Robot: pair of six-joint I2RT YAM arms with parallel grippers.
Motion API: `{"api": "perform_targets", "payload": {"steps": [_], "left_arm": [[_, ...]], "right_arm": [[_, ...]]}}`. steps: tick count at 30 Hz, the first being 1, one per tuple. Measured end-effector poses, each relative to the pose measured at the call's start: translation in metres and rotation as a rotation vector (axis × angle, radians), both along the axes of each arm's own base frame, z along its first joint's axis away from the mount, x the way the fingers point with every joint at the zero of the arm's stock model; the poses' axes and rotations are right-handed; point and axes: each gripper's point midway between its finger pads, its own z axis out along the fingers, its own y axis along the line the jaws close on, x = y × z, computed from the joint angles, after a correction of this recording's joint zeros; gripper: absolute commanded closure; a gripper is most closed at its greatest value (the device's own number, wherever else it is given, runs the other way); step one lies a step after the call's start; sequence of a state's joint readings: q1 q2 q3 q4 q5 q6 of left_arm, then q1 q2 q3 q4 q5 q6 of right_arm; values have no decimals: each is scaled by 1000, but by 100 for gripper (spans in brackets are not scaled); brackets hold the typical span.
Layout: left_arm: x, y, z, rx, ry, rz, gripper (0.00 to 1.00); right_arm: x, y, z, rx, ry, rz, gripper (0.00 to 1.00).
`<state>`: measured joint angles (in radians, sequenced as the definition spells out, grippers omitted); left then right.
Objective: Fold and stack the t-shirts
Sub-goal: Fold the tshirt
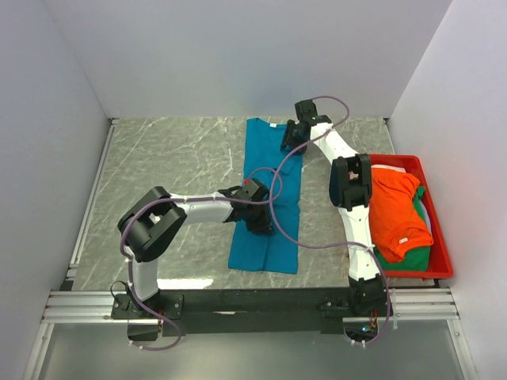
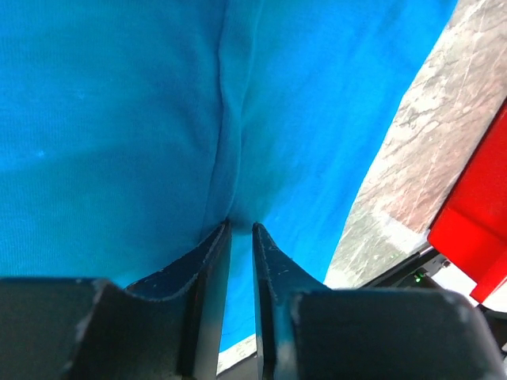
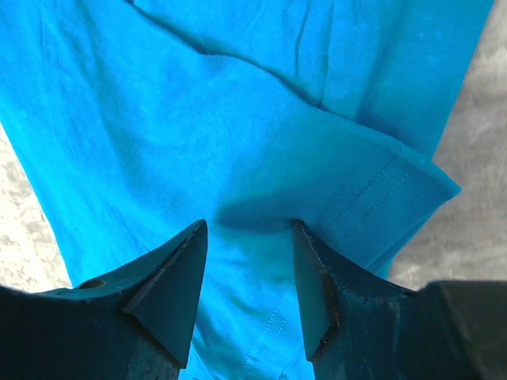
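Note:
A teal-blue t-shirt [image 1: 268, 252] lies on the marble table, folded lengthwise into a long narrow strip with its white neck label at the far end. My left gripper [image 1: 257, 220] sits low on the strip's middle. In the left wrist view its jaws [image 2: 242, 226] stand nearly together, with a ridge of the teal cloth [image 2: 119, 119] at the left tip and nothing pinched. My right gripper [image 1: 290, 141] is at the strip's far right edge. Seen from its wrist, it [image 3: 249, 226] is open, tips pressed onto the cloth [image 3: 198, 103] beside a hemmed sleeve [image 3: 396, 178]. An orange t-shirt [image 1: 400, 210] lies over a green one [image 1: 409, 257].
The orange and green shirts lie in a red plastic bin [image 1: 394, 159] at the table's right edge, and the bin's corner [image 2: 475, 229] shows in the left wrist view. White walls close the table on three sides. Purple cables loop from both arms over the teal shirt.

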<state>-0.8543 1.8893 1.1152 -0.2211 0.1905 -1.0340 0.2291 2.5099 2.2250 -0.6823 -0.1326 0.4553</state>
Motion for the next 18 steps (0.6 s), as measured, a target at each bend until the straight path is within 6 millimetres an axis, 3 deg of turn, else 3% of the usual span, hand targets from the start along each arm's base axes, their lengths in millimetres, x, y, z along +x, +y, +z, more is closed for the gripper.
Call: {"api": "perform_targets", "payload": {"steps": [12,18], "left_arm": [[-14,-8,5,-19,-2,-43,65],[-22,1,20,-9,-18,-71,48]], "right_arm": [[3,3,1,20,-6,9,45],[3,4,3,23,-10,15,41]]}}
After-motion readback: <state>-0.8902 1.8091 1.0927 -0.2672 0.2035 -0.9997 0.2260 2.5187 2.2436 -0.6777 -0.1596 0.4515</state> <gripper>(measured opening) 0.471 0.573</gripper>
